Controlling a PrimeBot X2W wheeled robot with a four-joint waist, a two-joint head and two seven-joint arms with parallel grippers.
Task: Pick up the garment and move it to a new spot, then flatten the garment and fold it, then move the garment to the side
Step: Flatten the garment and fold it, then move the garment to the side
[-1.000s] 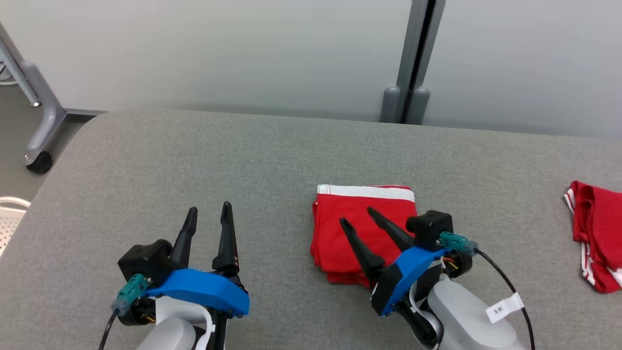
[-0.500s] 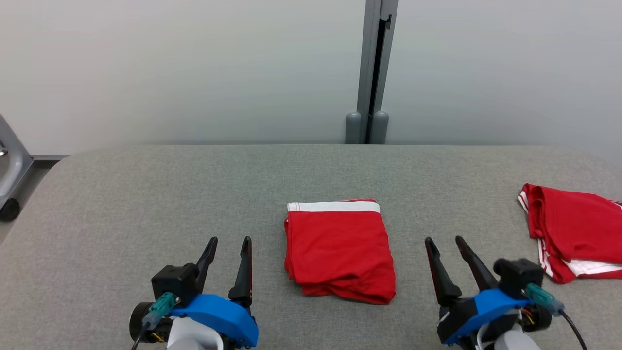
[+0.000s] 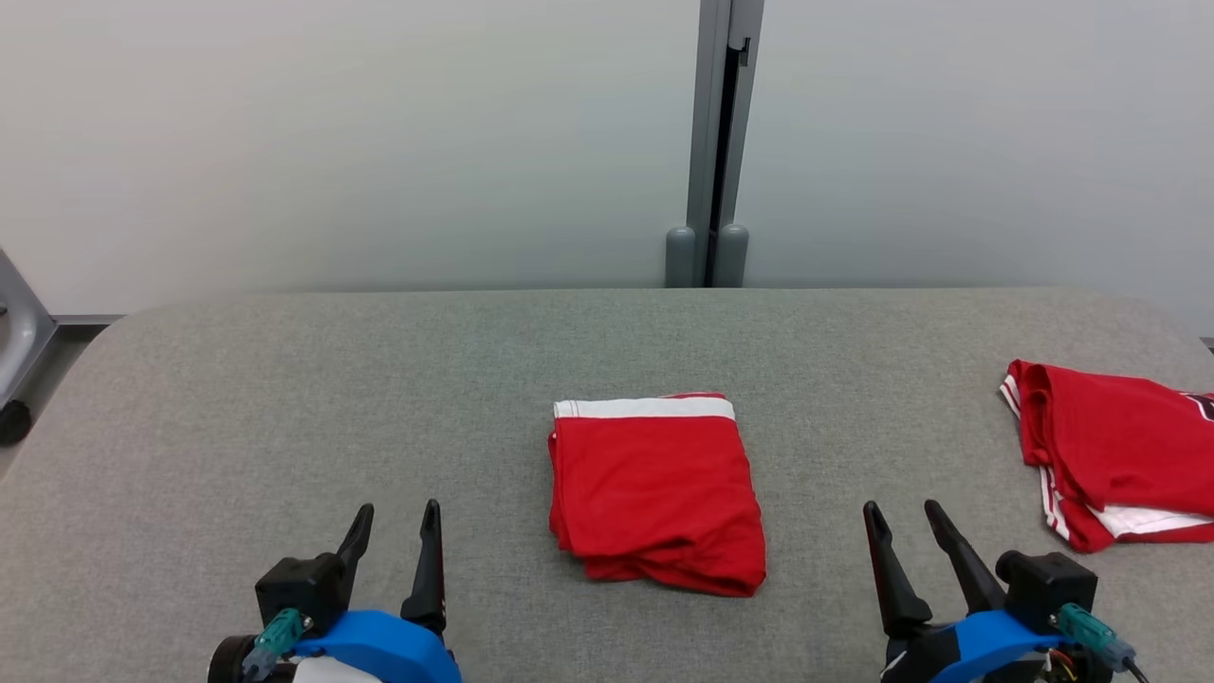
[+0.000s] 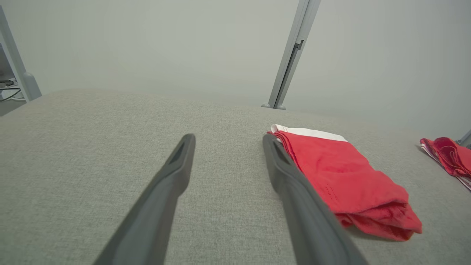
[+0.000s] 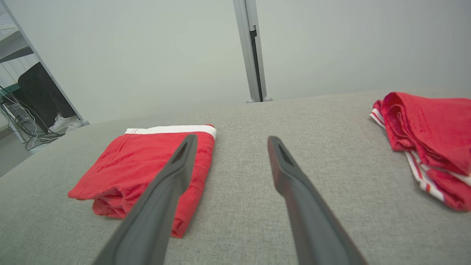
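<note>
Soft, even light fills all three views, bright without harshness, seemingly from above. The pale wall point(image 3: 379, 142) shades gently from lighter to greyer, with no hot spots or glare. The folded red garment point(image 3: 654, 493) casts only a thin, faint shadow along its near edge on the grey padded table point(image 3: 285, 379), and its colour is strong but not blown out. The head view is sharp throughout. In the wrist views the long fingers of the left gripper point(image 4: 228, 139) and right gripper point(image 5: 232, 139) sit close to the lens and blur toward the bottom edge. The wide angle tilts the grey post point(image 4: 289, 59) and bows the table's far edge.
</note>
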